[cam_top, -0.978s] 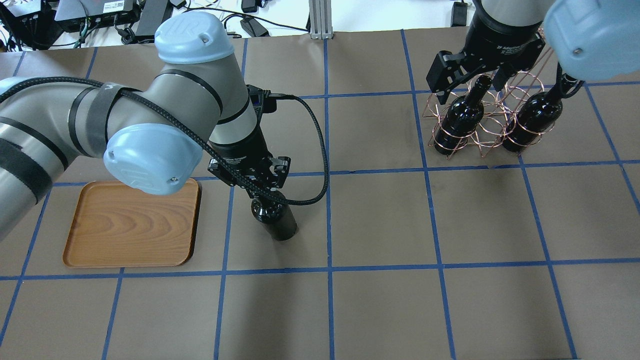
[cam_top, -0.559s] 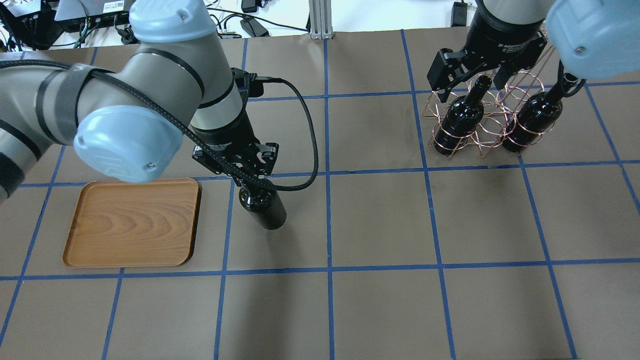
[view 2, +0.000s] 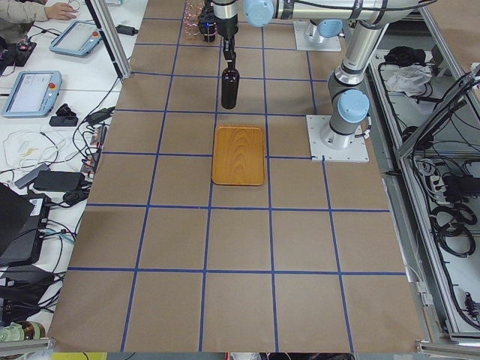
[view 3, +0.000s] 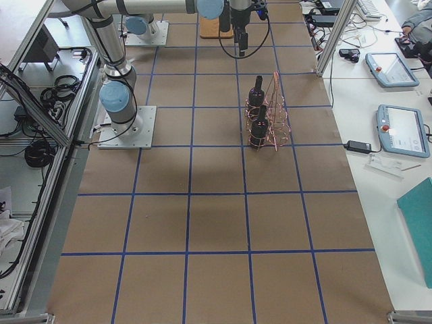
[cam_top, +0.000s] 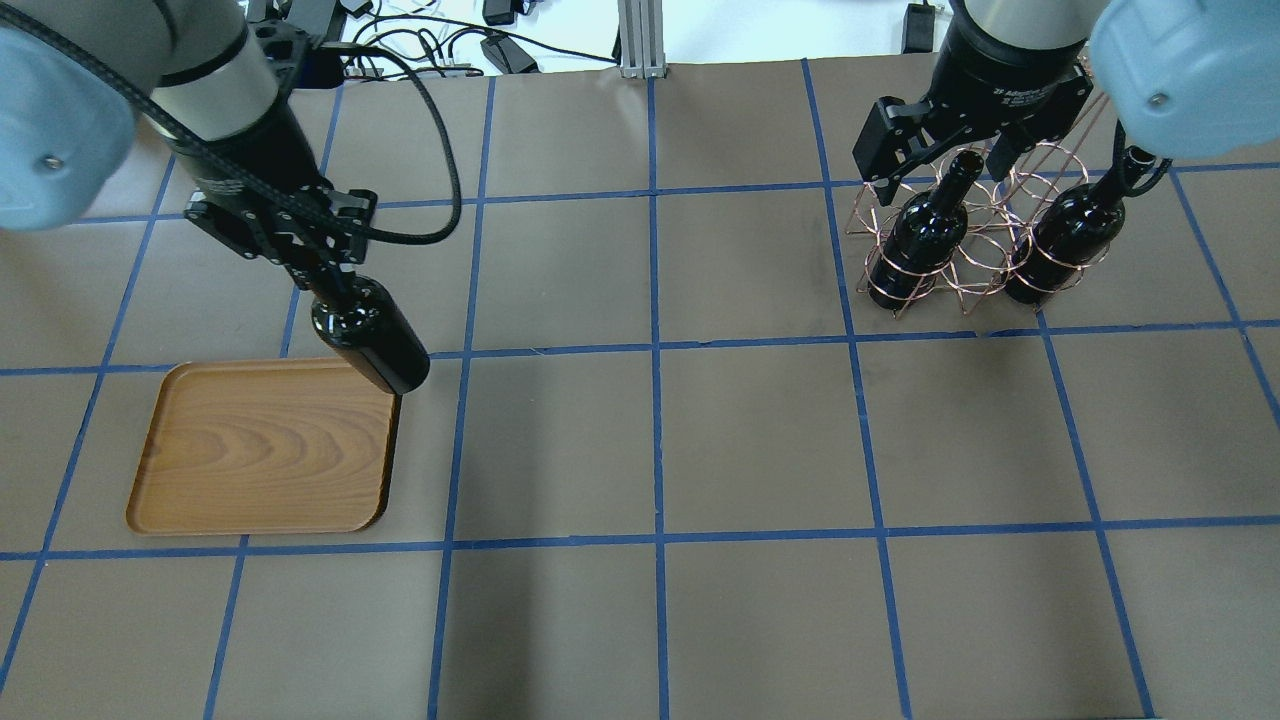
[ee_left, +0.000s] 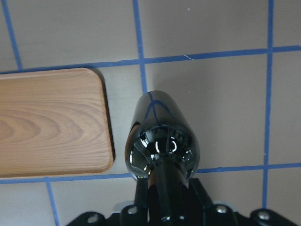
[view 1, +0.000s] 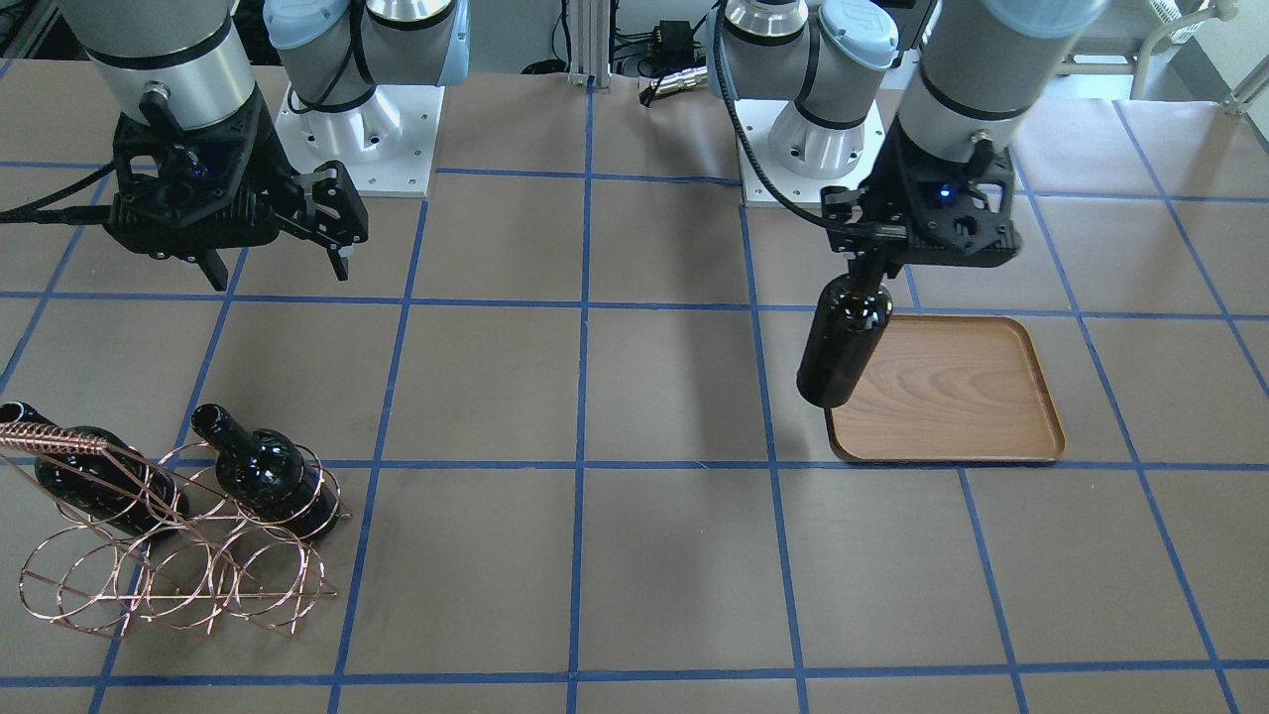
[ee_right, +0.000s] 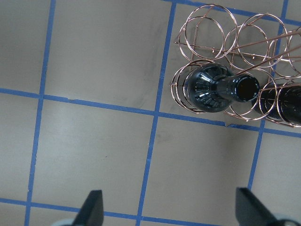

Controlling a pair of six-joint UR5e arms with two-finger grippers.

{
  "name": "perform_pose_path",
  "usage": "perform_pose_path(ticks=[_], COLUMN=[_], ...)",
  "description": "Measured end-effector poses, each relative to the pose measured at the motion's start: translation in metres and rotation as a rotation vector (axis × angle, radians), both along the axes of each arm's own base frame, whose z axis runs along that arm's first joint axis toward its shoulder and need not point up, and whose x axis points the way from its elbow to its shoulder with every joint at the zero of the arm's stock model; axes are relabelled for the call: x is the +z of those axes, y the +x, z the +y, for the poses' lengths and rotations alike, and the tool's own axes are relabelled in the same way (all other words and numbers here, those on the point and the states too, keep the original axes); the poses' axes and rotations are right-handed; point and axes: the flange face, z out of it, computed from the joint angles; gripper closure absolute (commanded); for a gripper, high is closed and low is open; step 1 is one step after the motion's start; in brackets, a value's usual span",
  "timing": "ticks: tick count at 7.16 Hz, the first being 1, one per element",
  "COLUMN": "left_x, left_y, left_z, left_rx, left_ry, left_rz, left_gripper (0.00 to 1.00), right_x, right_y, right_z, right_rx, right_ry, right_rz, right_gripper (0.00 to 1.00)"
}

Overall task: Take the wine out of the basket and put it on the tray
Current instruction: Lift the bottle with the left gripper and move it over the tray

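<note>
Left tool [cam_top: 325,285] clamped on glossy black glass wine bottle [cam_top: 372,338] neck, just beside brown wooden tray [cam_top: 250,450]. Right tool [view 1: 278,266] wide open, empty.

Brown-papered table [cam_top: 760,440], blue tape grid [cam_top: 658,440].
White side benches [view 2: 22,131] carry teach pendants [view 2: 30,91], cables [view 2: 96,118]; aluminium post [cam_top: 636,40] behind.

Far end of the bench [view 3: 216,223], I see the left pincer [view 3: 239,24] gripping the wine bottle [view 3: 242,39] by its neck, upright, just beside the tray [view 3: 210,28]. Closer to camera, the basket [view 3: 277,111] stands on the brown paper with a far bottle [view 3: 256,93] and a near bottle [view 3: 257,132] in it, necks up. The right arm's base [view 3: 125,120] sits on its plate near the bench edge
</note>
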Motion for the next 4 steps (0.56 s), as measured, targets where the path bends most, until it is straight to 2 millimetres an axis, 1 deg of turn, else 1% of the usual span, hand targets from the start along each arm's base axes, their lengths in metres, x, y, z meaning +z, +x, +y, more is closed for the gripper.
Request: perform_pose_path(ticks=[1,2,3,4], left_x=[-0.004,-0.011,-0.024,-0.041], left_y=[0.046,0.087,0.118,0.139], left_z=[-0.005,-0.005,-0.001,0.003], left_rx=[0.002,-0.001,-0.002,0.001], left_ry=[0.013,0.031,0.055,0.071], left_rz=[0.008,0.022,0.04,0.055], left_gripper=[1.0,1.0,1.0,1.0], right_x=[0.0,0.0,0.001,0.001], right_y=[0.0,0.0,0.0,0.0], right_z=[0.0,0.0,0.0,0.0], right_rx=[0.0,0.0,0.0,0.0], right_ry=[-0.001,-0.002,-0.002,-0.002], right_rz=[0.0,0.0,0.0,0.0], right_gripper=[0.0,0.0,0.0,0.0])
